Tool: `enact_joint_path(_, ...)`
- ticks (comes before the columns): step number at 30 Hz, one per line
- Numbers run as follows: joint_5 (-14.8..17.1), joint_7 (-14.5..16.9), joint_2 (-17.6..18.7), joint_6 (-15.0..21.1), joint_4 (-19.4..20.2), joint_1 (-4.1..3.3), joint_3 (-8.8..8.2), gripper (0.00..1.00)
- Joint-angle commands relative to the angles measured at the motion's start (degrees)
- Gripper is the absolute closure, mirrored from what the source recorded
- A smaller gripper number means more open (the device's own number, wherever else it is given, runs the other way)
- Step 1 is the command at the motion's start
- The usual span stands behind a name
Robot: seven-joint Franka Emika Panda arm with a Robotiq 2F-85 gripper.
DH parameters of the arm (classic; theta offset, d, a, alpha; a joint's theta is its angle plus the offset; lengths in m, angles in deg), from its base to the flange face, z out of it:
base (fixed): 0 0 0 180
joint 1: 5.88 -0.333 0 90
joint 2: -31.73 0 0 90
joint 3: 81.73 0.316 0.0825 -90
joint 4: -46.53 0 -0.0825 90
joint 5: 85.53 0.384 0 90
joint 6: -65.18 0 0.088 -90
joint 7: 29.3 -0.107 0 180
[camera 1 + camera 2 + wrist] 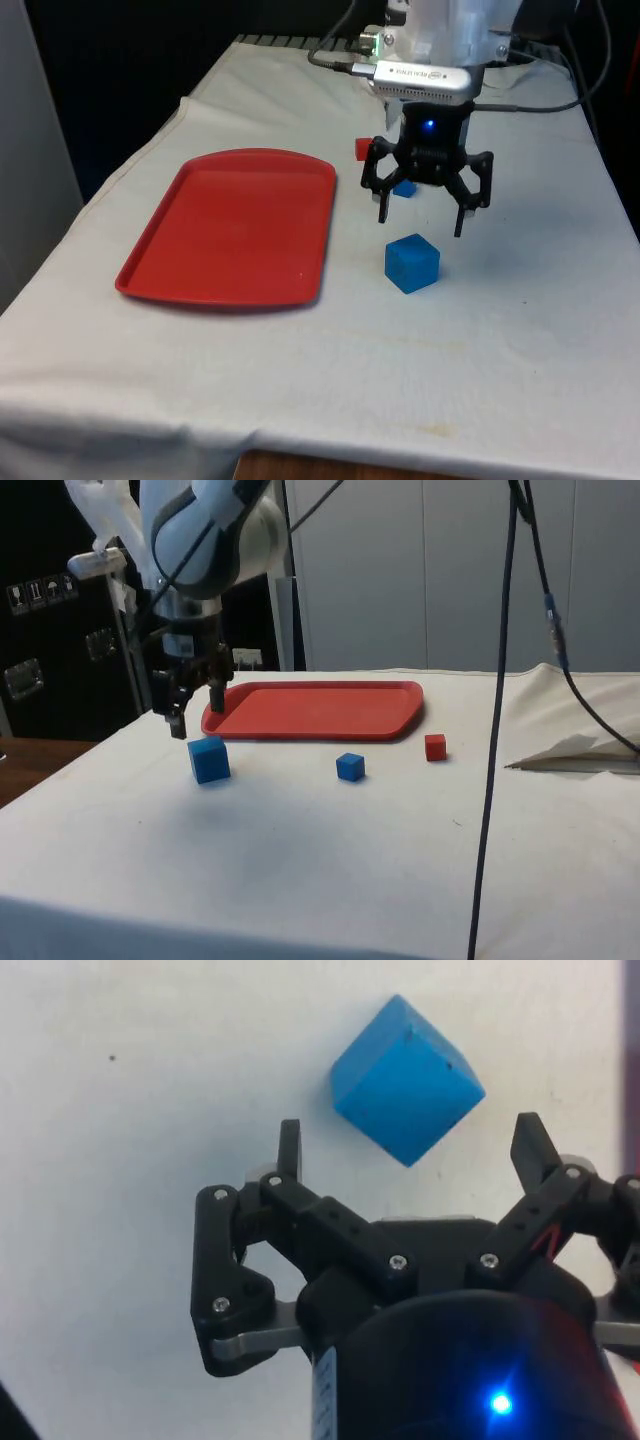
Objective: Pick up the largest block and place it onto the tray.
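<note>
The gripper hovers, jaws spread and empty, just above the large blue block, which sits slightly toward the table's near edge.

White seven-joint arm reaches down, wrist vertical, over the cloth-covered table. Black two-finger gripper points straight down, fingers spread wide apart, holding nothing, tips clear of the surface.

The tray lies on the table, left of the middle in the front view. The big block sits to its right, near the tray's lower corner. Two small blocks sit higher up, behind the big one.
</note>
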Motion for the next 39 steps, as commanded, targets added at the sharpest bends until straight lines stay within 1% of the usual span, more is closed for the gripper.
enact_joint_path(1, 0.8, -0.23, 0.57, 0.8, -0.23, 0.34, 0.46, 0.0)
enact_joint_path(5, 0.74, -1.95, 1.78, 1.89, -0.29, 0.29, 0.4, 0.0)
enact_joint_path(6, 0.0, -2.06, 1.49, 1.32, -0.11, 0.0, 0.06, 0.0)
enact_joint_path(7, 0.69, -2.86, 2.29, 2.29, -0.34, 0.23, 0.4, 0.0)
enact_joint_path(8, 0.63, -3.32, 2.58, 2.46, -0.34, 0.23, 0.34, 0.0)
enact_joint_path(12, 0.46, -5.21, 3.5, 2.86, -0.4, 0.06, 0.17, 0.0)
enact_joint_path(13, 0.4, -6.13, 3.9, 2.86, -0.52, 0.0, 0.11, 0.0)
enact_joint_path(14, 0.4, -6.65, 4.13, 2.92, -0.57, 0.0, 0.11, 0.0)
enact_joint_path(15, 0.0, -6.53, 3.84, 2.41, -0.46, 0.0, 0.06, 0.0)
enact_joint_path(16, 0.34, -7.1, 4.35, 2.98, -0.63, 0.0, 0.06, 0.0)
enact_joint_path(23, 0.34, -11.06, 6.19, 3.32, -1.03, -0.06, 0.06, 0.0)
enact_joint_path(24, 0.0, -10.6, 5.79, 2.86, -0.86, -0.06, 0.06, 0.0)
enact_joint_path(25, 0.34, -11.52, 6.36, 3.44, -1.09, -0.06, 0.06, 0.0)
enact_joint_path(29, 0.4, -13.12, 7.05, 4.13, -1.6, 0.06, 0.23, 0.0)
enact_joint_path(32, 0.34, -13.18, 7.1, 4.47, -1.6, 0.06, 0.29, 0.0)
enact_joint_path(33, 0.0, -13.24, 7.05, 3.84, -1.55, -0.06, 0.06, 0.0)
enact_joint_path(34, 0.29, -13.18, 7.1, 4.47, -1.66, 0.06, 0.29, 0.0)
enact_joint_path(37, 0.23, -13.29, 7.22, 4.53, -1.78, 0.0, 0.23, 0.0)
enact_joint_path(39, 0.23, -13.92, 7.33, 4.41, -2.06, 0.0, 0.11, 0.0)
